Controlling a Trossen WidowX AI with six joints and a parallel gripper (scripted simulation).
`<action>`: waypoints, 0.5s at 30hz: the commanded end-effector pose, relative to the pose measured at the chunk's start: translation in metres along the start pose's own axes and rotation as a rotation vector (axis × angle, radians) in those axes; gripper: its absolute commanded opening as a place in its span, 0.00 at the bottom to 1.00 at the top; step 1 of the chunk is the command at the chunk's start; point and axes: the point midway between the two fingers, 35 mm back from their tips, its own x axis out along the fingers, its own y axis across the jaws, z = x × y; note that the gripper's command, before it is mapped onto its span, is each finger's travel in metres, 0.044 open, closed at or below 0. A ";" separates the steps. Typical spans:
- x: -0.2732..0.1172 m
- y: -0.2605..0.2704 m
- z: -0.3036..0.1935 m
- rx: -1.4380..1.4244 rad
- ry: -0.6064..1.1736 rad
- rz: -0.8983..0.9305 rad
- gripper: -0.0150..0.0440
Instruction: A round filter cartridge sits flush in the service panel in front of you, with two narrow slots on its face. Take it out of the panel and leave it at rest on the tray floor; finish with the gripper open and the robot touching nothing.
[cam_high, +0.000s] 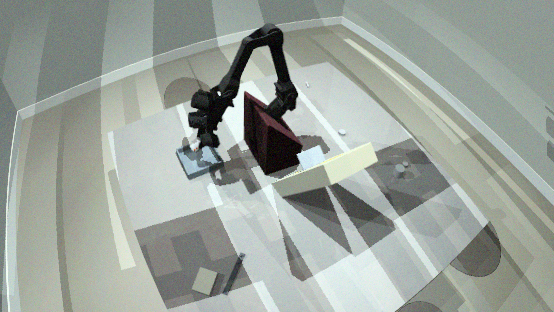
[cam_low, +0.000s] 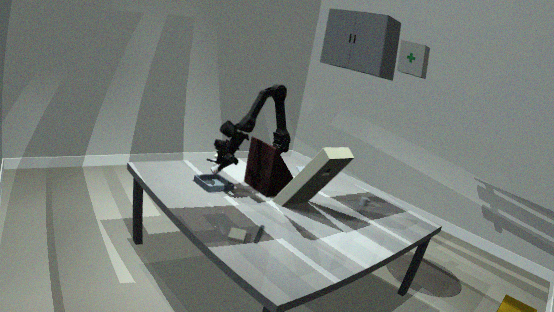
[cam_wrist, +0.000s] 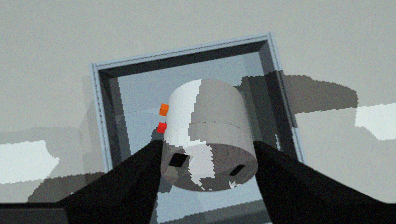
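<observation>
The round white filter cartridge (cam_wrist: 210, 130) has two dark slots on its near face and two small orange-red tabs on its side. My gripper (cam_wrist: 207, 148) (cam_high: 201, 145) (cam_low: 218, 166) is shut on it, one black finger on each side. It hangs over the shallow blue-grey tray (cam_wrist: 100, 115) (cam_high: 189, 171) (cam_low: 210, 186), near the tray's back edge. I cannot tell whether the cartridge touches the tray floor. The dark red block stands to the right of the tray, in front of the arm.
The long cream service panel stands slanted to the right of the block. A small cream pad (cam_high: 205, 281) (cam_low: 237, 233) and a dark bar (cam_high: 234, 272) (cam_low: 259, 233) lie near the table's front. A small grey cylinder (cam_high: 400, 169) stands far right.
</observation>
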 end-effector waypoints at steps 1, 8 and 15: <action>0.013 -0.001 -0.005 -0.004 -0.008 -0.006 0.25; 0.034 -0.001 -0.020 -0.003 -0.007 -0.006 0.25; 0.035 0.000 -0.024 0.000 0.004 0.000 0.39</action>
